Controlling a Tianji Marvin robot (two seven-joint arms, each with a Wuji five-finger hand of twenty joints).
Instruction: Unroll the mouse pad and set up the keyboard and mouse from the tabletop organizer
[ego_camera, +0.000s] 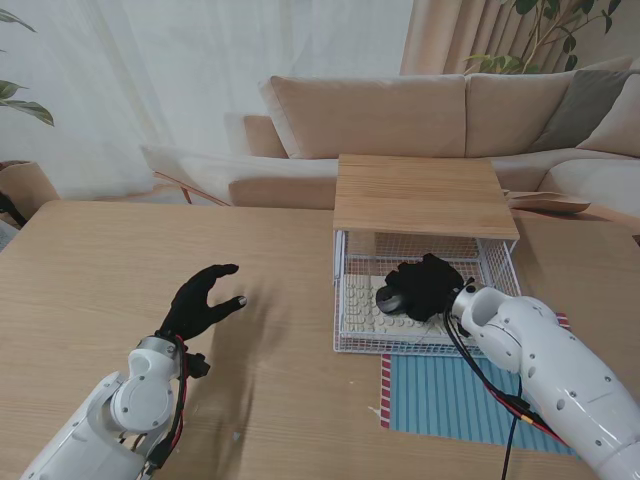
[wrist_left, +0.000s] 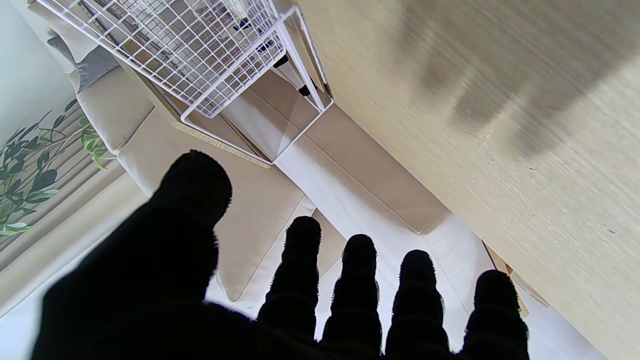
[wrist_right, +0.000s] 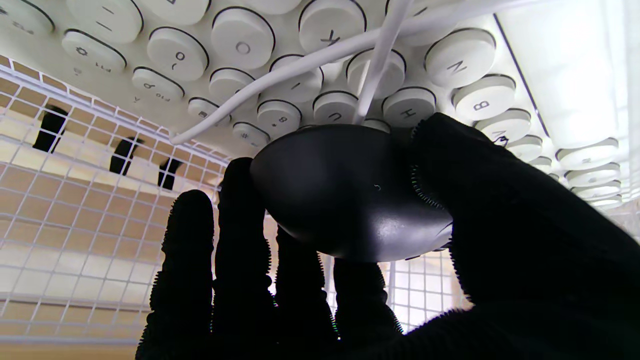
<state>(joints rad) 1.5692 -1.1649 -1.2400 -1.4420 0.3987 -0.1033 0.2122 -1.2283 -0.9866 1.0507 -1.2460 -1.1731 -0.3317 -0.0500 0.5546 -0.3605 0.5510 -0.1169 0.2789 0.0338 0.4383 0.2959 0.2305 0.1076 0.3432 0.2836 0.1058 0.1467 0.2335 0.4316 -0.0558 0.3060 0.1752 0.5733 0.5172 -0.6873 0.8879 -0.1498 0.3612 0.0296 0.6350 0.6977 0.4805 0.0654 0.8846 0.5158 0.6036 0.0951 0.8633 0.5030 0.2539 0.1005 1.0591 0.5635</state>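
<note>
right hand (ego_camera: 428, 285): inside organizer (ego_camera: 420, 205), thumb and fingers (wrist_right: 240, 235) closed around black mouse (wrist_right: 345, 192) atop keyboard (ego_camera: 365, 305) | left hand (ego_camera: 200, 300): spread, empty, over tabletop (ego_camera: 100, 290)

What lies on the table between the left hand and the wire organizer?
Nothing: the stand view shows only bare wooden table between the open left hand and the wire organizer.

A light wooden tabletop (ego_camera: 150, 250) fills the near part of the stand view. Beyond its far edge stands a beige sofa (ego_camera: 400, 115) with a grey cushion (ego_camera: 590, 100) on its right end. Pale curtains (ego_camera: 150, 70) hang behind the sofa. Green plant leaves (ego_camera: 25, 105) show at the far left, and more leaves (ego_camera: 560, 25) at the far right.
</note>
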